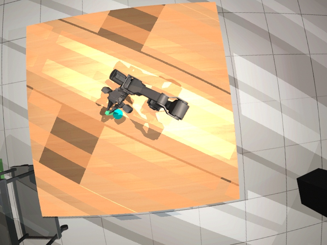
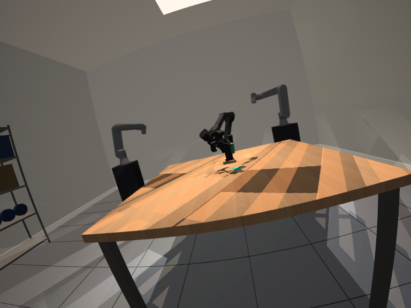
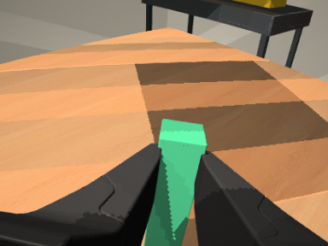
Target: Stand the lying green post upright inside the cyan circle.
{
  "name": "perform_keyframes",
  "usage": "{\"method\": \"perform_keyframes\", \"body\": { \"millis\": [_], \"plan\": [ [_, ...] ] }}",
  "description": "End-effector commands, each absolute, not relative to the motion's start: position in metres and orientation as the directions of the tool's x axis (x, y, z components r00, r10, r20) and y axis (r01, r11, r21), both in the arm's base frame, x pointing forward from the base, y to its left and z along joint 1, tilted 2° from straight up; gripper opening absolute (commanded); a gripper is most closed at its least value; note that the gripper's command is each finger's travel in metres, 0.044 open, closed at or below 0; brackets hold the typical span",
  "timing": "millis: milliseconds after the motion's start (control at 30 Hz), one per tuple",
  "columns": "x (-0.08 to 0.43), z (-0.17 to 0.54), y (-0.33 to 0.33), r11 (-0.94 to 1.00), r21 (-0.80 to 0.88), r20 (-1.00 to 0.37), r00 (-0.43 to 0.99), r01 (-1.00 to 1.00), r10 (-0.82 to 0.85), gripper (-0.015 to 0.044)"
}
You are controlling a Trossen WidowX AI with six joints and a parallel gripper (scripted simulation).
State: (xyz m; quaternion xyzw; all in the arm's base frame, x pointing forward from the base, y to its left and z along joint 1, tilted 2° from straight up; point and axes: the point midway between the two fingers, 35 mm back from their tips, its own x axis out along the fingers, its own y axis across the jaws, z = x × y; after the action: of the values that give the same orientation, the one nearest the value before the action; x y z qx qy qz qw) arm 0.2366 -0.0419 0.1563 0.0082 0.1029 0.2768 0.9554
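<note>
The green post [image 1: 107,112] [image 2: 232,148] [image 3: 178,171] is held above the table and looks close to upright in the exterior view. My gripper [image 1: 109,111] [image 3: 178,158] is shut on it, one dark finger on each side in the wrist view; the post's end face shows between the fingertips. The cyan circle [image 1: 118,114] [image 2: 236,168] lies flat on the table. In the top view the post shows just left of the circle; in the exterior view it hangs higher than the circle. The circle is not visible in the wrist view. The post's lower end is hidden there.
The wooden table [image 1: 158,184] [image 2: 265,202] carries the arm [image 1: 147,92] [image 2: 229,122] and strong striped shadows. Two grey arms on black pedestals [image 2: 127,175] [image 2: 285,132] stand beyond the table. A shelf rack [image 2: 24,185] stands at the left in the exterior view.
</note>
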Motion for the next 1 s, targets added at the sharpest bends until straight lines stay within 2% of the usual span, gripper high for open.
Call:
{"method": "perform_keyframes", "body": {
  "millis": [0,667,967],
  "plan": [
    [0.232,0.155,-0.040,0.843,0.060,-0.165,0.828,-0.534,0.536,0.0023],
    [0.216,0.156,-0.037,0.833,-0.007,-0.063,0.832,-0.552,0.551,0.0023],
    [0.216,0.156,-0.037,0.833,-0.010,-0.059,0.832,-0.553,0.552,0.0023]
  ]
}}
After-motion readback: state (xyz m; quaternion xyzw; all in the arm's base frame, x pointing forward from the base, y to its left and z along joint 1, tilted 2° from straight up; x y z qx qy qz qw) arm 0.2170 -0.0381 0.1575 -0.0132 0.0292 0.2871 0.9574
